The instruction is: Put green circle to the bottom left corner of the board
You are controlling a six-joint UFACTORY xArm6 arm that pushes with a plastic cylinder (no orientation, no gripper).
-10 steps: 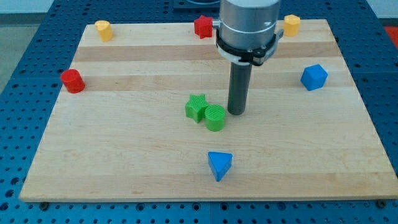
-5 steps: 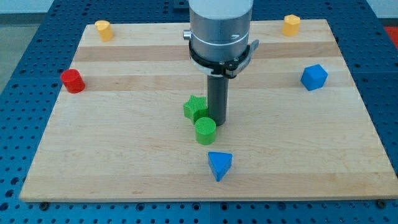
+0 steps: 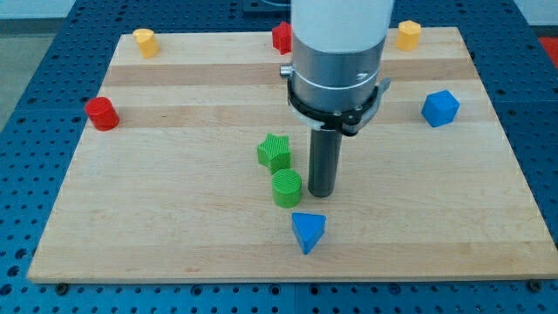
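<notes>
The green circle (image 3: 287, 187) stands near the middle of the wooden board (image 3: 157, 218), below and to the right of a green star (image 3: 275, 152). My tip (image 3: 322, 194) is on the board just to the right of the green circle, close to touching it. A blue triangle (image 3: 308, 231) lies just below the tip and the circle.
A red cylinder (image 3: 101, 113) stands at the view's left edge. A yellow block (image 3: 145, 41) is at the top left. A red block (image 3: 282, 37) shows at the top middle, partly behind the arm. A yellow block (image 3: 408, 34) is at the top right, a blue cube (image 3: 439, 107) at the right.
The green circle slid down and left, off the green star. My tip swung left behind the circle, then moved down to its right side.
</notes>
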